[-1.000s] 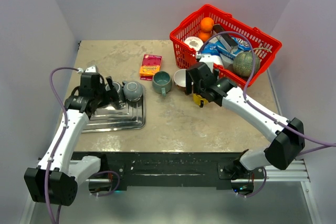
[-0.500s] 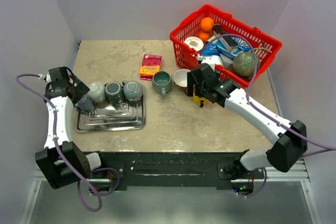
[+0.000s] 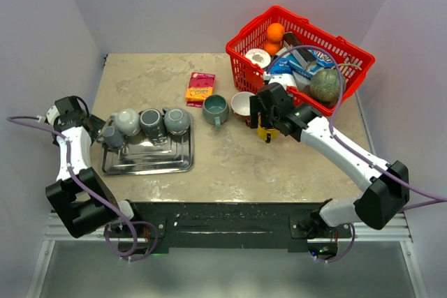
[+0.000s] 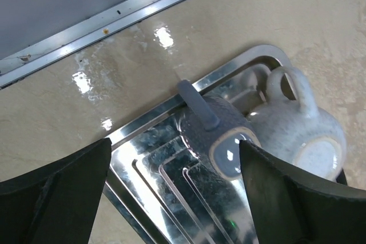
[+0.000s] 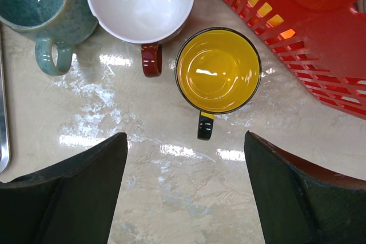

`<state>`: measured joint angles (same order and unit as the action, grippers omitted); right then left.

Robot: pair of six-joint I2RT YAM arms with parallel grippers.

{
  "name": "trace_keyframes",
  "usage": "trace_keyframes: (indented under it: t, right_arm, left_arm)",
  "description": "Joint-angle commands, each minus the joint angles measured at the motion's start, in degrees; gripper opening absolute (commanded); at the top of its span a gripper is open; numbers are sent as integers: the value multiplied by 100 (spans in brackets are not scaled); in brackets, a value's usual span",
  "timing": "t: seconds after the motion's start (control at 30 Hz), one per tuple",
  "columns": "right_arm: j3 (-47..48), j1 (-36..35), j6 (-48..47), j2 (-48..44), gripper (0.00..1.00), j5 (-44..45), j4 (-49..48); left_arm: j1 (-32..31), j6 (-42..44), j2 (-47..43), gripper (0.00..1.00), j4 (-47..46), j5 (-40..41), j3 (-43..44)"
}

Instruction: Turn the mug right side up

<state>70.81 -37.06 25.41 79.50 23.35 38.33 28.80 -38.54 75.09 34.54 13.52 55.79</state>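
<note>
Several mugs stand on the steel tray (image 3: 150, 162). A small dark blue-grey mug (image 4: 220, 138) sits upside down at the tray's left end, handle toward the table edge. Beside it a pale speckled mug (image 4: 300, 132) is also bottom up. My left gripper (image 4: 174, 144) hangs open just above the dark mug and holds nothing; from above the left gripper (image 3: 103, 132) is at the tray's left end. My right gripper (image 5: 186, 135) is open above the table, just short of the upright yellow mug (image 5: 217, 70).
An upright teal mug (image 3: 216, 108) and a white mug with a red handle (image 3: 242, 105) stand mid-table. A red basket (image 3: 300, 57) of groceries fills the back right. An orange packet (image 3: 200, 88) lies behind the mugs. The left wall is close to the left arm.
My left arm has swung from over the tray's mugs out to the tray's left end, gripper still open. The right arm has barely moved.
</note>
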Motion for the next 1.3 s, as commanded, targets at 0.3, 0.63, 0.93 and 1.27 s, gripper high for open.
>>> trace_keyframes:
  t: [0.3, 0.63, 0.93, 1.27]
  right_arm:
    - [346, 32, -80, 100, 85, -288, -45]
    - [355, 32, -89, 135, 85, -340, -53]
    - [206, 32, -45, 153, 85, -454, -123]
    - [-49, 32, 69, 162, 84, -622, -273]
  left_arm:
    - [73, -435, 436, 79, -1195, 459, -420]
    - [73, -434, 814, 76, -1380, 336, -560]
    - [65, -715, 586, 68, -871, 230, -789]
    - [56, -1155, -397, 67, -537, -454, -1675]
